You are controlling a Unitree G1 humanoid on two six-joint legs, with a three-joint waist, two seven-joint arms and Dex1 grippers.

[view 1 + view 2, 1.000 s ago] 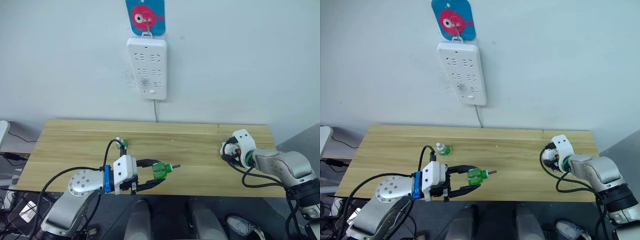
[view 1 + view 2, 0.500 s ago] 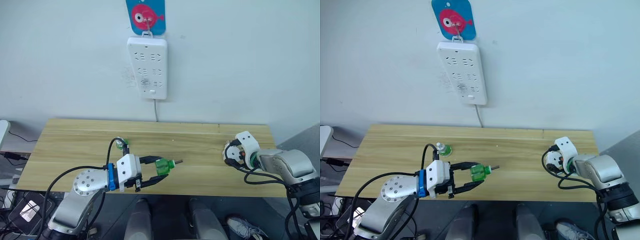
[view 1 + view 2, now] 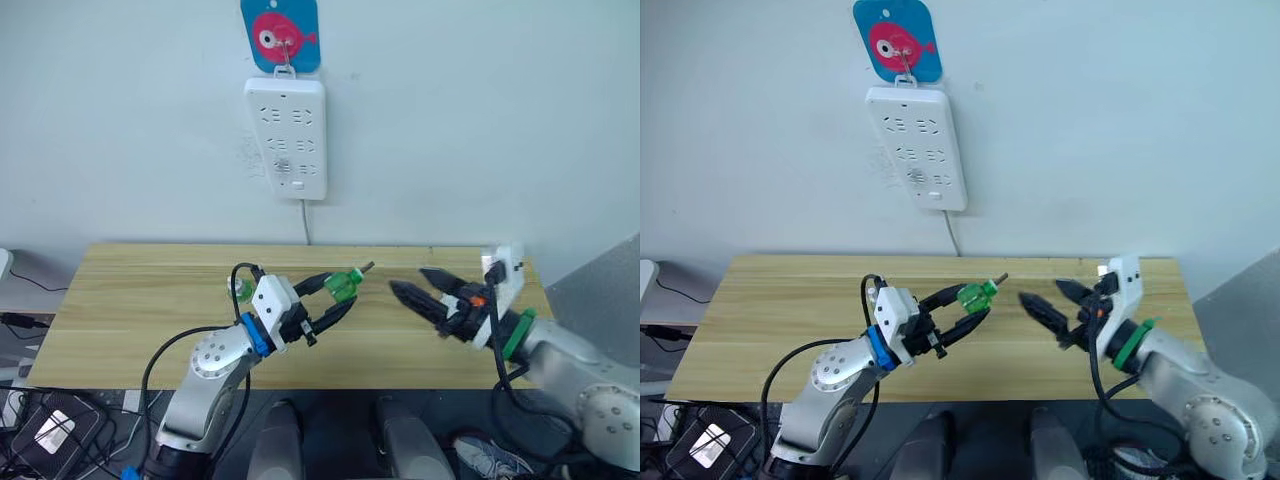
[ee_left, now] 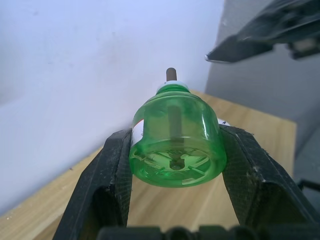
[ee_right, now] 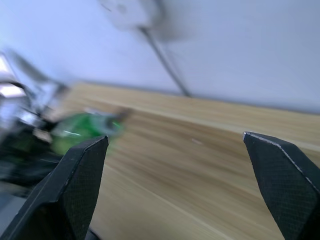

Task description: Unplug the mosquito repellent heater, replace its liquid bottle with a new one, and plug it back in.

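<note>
My left gripper is shut on a green liquid bottle, held above the wooden table with its wick pointing up and to the right. In the left wrist view the bottle sits squeezed between both black fingers. My right gripper hangs open and holds nothing, a short way right of the bottle, its fingertips pointing toward it. A second green bottle stands on the table behind my left arm. The mosquito repellent heater is mostly hidden behind my right gripper.
A long white power strip hangs on the wall above the table's back edge, under a blue and pink hook, with its cord dropping behind the table. The right wrist view looks over the table toward the held bottle.
My left gripper has raised the green bottle up and to the right, tilting it. My right arm has swung in from the table's right end toward the centre, its fingers now spread toward the bottle.
</note>
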